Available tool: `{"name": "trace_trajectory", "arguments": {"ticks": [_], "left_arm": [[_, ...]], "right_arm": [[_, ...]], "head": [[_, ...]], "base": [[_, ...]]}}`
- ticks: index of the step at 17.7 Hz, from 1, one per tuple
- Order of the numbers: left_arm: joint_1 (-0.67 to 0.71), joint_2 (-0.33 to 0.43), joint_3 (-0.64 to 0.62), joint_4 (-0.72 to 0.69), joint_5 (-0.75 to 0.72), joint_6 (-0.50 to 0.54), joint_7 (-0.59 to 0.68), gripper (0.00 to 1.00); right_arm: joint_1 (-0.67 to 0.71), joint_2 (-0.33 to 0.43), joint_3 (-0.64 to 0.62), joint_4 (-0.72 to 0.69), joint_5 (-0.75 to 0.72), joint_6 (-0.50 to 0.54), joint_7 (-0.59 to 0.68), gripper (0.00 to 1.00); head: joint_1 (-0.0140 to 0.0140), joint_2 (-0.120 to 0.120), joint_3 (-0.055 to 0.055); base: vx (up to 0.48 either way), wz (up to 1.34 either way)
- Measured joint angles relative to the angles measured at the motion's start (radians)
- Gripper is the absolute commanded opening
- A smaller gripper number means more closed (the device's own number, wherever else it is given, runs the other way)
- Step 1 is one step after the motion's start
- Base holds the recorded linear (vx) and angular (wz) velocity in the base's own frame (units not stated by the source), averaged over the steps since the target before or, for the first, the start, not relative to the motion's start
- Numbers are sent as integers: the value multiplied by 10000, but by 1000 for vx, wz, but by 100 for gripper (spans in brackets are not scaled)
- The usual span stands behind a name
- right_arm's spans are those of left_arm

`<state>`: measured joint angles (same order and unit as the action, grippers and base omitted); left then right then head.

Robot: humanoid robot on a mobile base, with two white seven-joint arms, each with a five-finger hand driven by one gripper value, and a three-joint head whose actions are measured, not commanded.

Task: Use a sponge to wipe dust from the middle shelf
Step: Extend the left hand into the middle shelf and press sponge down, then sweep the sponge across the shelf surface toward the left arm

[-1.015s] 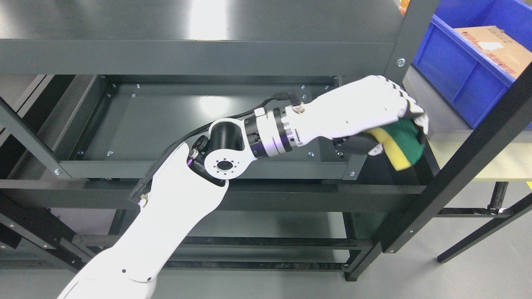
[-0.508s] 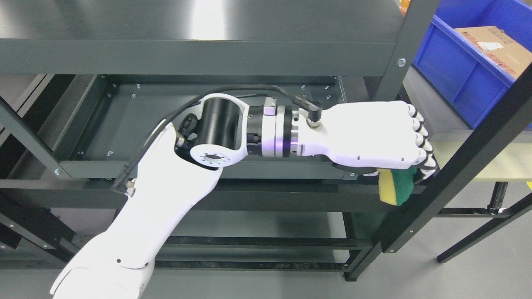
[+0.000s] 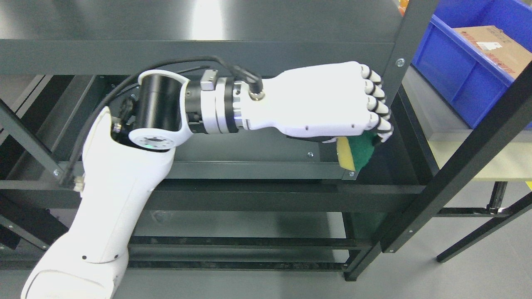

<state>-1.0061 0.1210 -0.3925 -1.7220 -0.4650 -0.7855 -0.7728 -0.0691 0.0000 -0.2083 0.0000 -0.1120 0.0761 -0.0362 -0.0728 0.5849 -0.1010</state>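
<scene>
Left hand [image 3: 328, 104] squeezes sponge [image 3: 357, 151] tight, low over middle shelf [image 3: 257, 147] (right end). Knuckles near post [image 3: 395, 66]: bump could knock sponge loose, or sponge could miss dust.

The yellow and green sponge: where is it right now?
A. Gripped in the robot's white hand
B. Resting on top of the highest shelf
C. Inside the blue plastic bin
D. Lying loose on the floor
A: the yellow and green sponge pokes out beneath the curled fingers of the white left hand, near the right end of the dark metal shelf.
</scene>
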Motion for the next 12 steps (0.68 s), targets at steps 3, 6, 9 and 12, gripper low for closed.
{"name": "trace_trajectory", "arguments": {"ticks": [3, 6, 9, 12], "left_arm": [[97, 791, 449, -134, 701, -13, -6, 0], [460, 1808, 879, -233, 1571, -25, -9, 0], [1006, 2900, 1439, -303, 2406, -27, -9, 0], [1673, 3917, 2117, -333, 3063, -19, 0, 0]], "right_arm": [[0, 0, 0, 0, 0, 0, 0, 100], [0, 0, 0, 0, 0, 0, 3, 100], [0, 0, 0, 0, 0, 0, 10, 100], [0, 0, 0, 0, 0, 0, 32, 100]], "head": [[0, 0, 0], [0, -2, 0], [0, -3, 0], [0, -3, 0]], "base": [[0, 0], [0, 0], [0, 0], [0, 0]]}}
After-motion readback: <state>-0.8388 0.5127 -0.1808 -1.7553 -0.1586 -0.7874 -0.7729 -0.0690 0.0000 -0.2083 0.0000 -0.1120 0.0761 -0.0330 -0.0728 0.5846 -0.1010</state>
